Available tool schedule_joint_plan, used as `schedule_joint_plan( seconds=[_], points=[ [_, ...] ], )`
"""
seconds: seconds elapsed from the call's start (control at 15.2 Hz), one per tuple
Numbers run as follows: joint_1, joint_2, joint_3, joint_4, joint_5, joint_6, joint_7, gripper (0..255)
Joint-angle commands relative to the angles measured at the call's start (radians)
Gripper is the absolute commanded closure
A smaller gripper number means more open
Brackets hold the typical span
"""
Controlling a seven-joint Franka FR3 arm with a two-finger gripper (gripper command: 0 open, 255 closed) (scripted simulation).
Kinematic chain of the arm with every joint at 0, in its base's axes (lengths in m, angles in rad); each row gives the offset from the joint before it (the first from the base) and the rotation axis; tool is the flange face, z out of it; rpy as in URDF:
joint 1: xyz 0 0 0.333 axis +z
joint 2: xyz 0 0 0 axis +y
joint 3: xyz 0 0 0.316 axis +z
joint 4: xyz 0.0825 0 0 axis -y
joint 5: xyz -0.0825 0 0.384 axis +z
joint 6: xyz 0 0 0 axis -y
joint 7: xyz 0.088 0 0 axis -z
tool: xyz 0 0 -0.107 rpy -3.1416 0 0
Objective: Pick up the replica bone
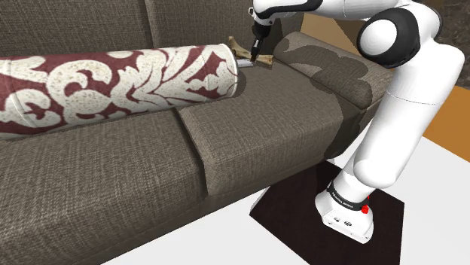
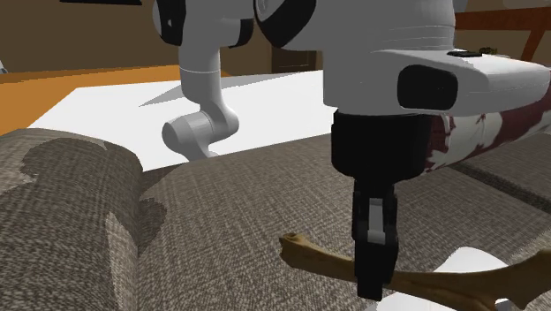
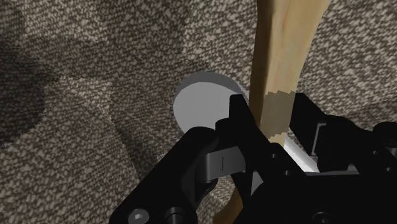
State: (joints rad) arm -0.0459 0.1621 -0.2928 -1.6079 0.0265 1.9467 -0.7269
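Tan bone on the brown sofa seat, shaft was clasped between the fingers of my gripper, maroon-and-white bolster ended just beside.

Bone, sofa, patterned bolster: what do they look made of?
Bone: tan, matte, streaky grain; looks as much like wood or resin as bone, cannot tell. Sofa: grey-brown woven fabric, coarse weave visible. Bolster: maroon cloth with a cream floral print, matte; fibre unclear.
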Motion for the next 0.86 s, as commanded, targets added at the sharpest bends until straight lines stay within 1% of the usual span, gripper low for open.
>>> schedule_joint_plan(
  seconds=[0.0,0.66,0.79],
  points=[
    [-0.001,0.002,-0.001,0.030,0.001,-0.027,-0.001,255],
    [-0.009,0.025,-0.003,0.195,0.008,-0.170,-0.006,255],
    [-0.009,0.026,-0.003,0.197,0.009,-0.173,-0.006,255]
  ],
)
